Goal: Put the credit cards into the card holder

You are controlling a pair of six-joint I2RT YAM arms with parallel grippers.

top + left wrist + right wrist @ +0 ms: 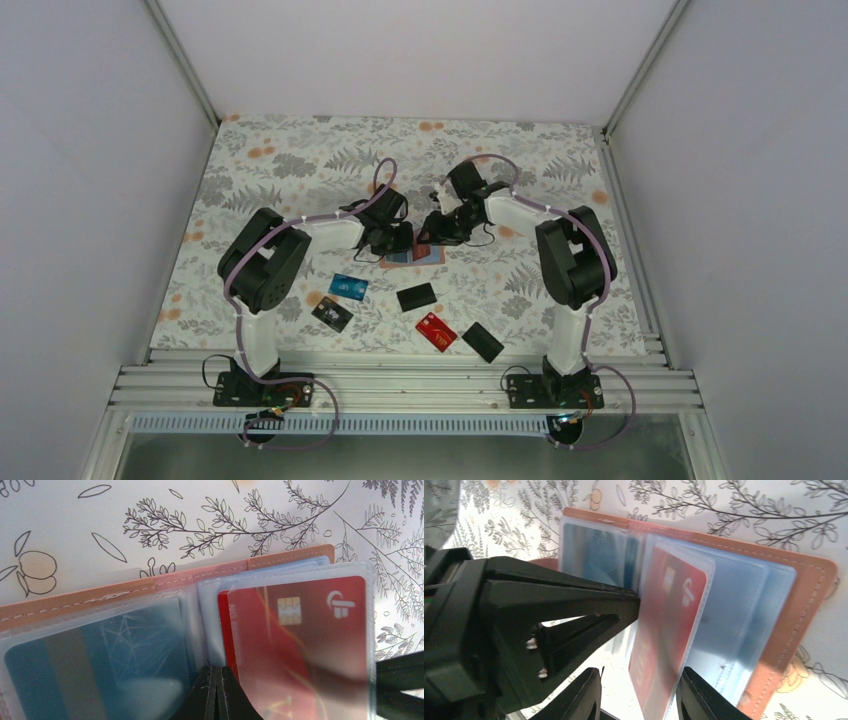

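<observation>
The card holder (pixel 150 582) looks like matt tan leather; its sleeves (pixel 200 605) are clear glossy plastic. The red credit card (pixel 310 645) is smooth shiny plastic with a metallic chip (pixel 288 610), and at six o'clock the left gripper (pixel 216 670) is matt black.

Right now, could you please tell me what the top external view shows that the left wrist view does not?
Only the top external view shows the loose cards: a blue card, a loose red card and three black cards, plus the left arm and right arm. Only the left wrist view shows the chip on the sleeved red card. Both show the open card holder on the floral cloth.
</observation>
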